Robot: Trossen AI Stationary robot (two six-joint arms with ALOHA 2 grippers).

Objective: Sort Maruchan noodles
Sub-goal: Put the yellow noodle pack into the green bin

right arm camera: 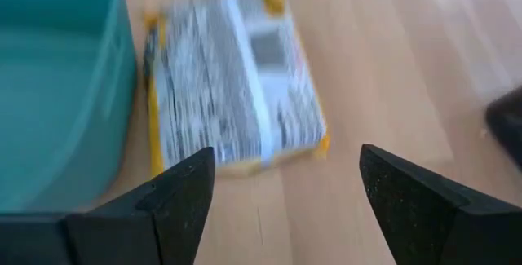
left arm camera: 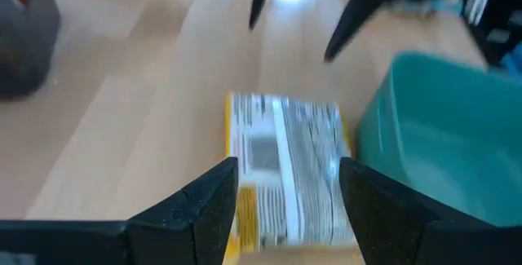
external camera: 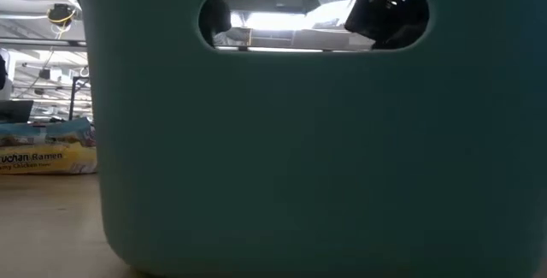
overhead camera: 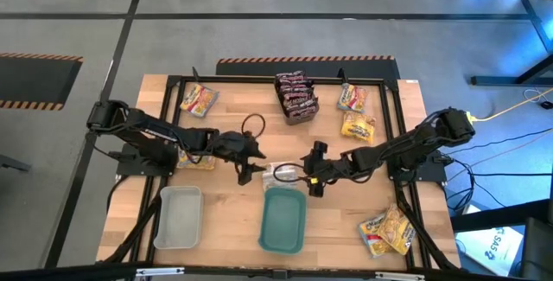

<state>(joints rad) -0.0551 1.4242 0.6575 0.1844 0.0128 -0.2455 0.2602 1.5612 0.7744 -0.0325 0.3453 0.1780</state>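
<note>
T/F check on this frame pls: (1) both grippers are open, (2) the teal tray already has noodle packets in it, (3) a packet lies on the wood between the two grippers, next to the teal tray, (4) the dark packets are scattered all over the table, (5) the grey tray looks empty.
1. True. The left gripper and the right gripper both have their fingers spread, neither holding anything.
2. False. The teal tray shows no packets inside.
3. True. The packet lies printed back up on the table, beside the teal tray's wall.
4. False. The dark packets sit together in one stack at the far side.
5. True. The grey tray shows nothing in it.
</note>
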